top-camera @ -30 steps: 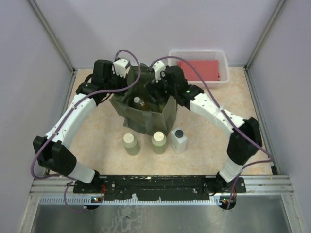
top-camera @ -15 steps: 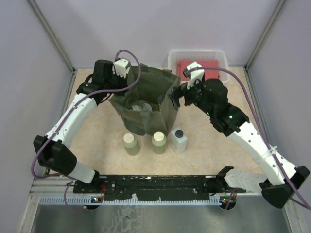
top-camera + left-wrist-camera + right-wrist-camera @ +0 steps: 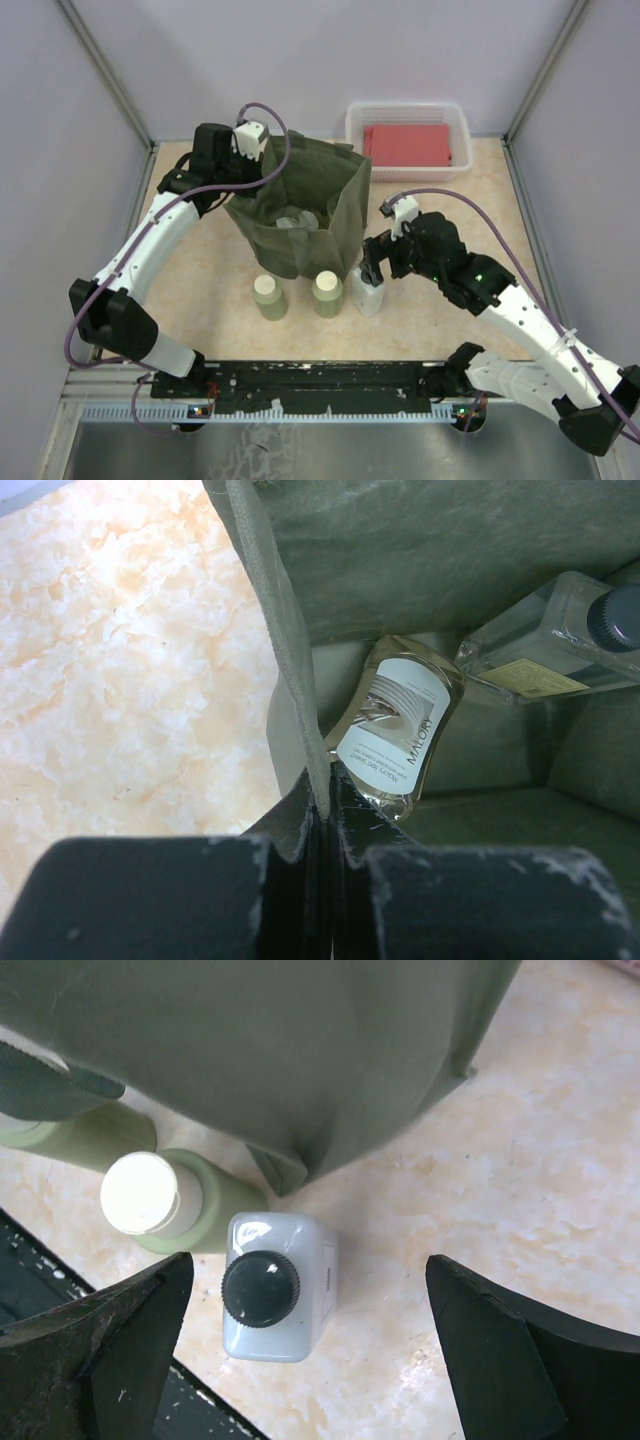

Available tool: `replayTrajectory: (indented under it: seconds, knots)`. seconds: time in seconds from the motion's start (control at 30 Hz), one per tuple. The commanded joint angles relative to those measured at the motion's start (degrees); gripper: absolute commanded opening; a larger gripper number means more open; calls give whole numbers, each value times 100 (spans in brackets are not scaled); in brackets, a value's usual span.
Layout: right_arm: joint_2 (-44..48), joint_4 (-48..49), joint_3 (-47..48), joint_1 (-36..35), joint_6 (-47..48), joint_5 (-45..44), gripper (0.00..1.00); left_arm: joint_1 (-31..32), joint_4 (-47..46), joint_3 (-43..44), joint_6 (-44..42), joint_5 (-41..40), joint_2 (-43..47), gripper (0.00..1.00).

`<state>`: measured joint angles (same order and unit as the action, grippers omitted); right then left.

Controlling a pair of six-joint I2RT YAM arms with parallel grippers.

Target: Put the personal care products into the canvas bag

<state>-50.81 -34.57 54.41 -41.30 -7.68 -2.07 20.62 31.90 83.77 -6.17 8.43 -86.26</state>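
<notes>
**White bottle next: 3 out, 2 in**

White square bottle (image 3: 275,1295) stands upright btwn canvas bag (image 3: 300,215) and near edge. Prob. light, rigid and slick, so pinch its flat sides below the cap. Right tool (image 3: 310,1345) hangs over it, spread wide, empty. Left tool (image 3: 322,825) is clamped on the bag rim. Count: 2 green bottles (image 3: 269,297) (image 3: 327,294) beside it, 2 clear bottles (image 3: 395,725) (image 3: 560,640) inside bag, 1 basket (image 3: 458,115) at far-right corner.

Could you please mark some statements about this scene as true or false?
1. The left gripper is clamped on the rim of the olive-green canvas bag. True.
2. The right gripper is shut on the white square bottle with a black cap. False: it is open, above the bottle.
3. Two clear yellowish square bottles lie inside the bag. True.
4. Both round olive-green bottles with cream caps are in the bag. False: they stand on the table.
</notes>
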Motion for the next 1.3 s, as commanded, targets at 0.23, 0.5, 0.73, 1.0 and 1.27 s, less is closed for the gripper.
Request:
replayTrajectory:
  seconds: [0.23, 0.5, 0.73, 1.0, 1.27]
  knots:
    - [-303, 437, -545, -311, -245, 170, 99, -1, 61, 26, 50, -43, -45, 0]
    - [-917, 560, -728, -688, -97, -258, 87, -4, 57, -14, 53, -54, -32, 0]
    - [-974, 734, -713, -871, -58, -594, 24, 2, 32, -36, 72, -12, -40, 0]
    - [-796, -350, 604, -873, 176, -1459, 0, -6, 27, -27, 54, -10, -45, 0]
    - [-1209, -489, 3244, -872, 1295, -1837, 0, 1, -68, -80, 103, 102, -38, 0]
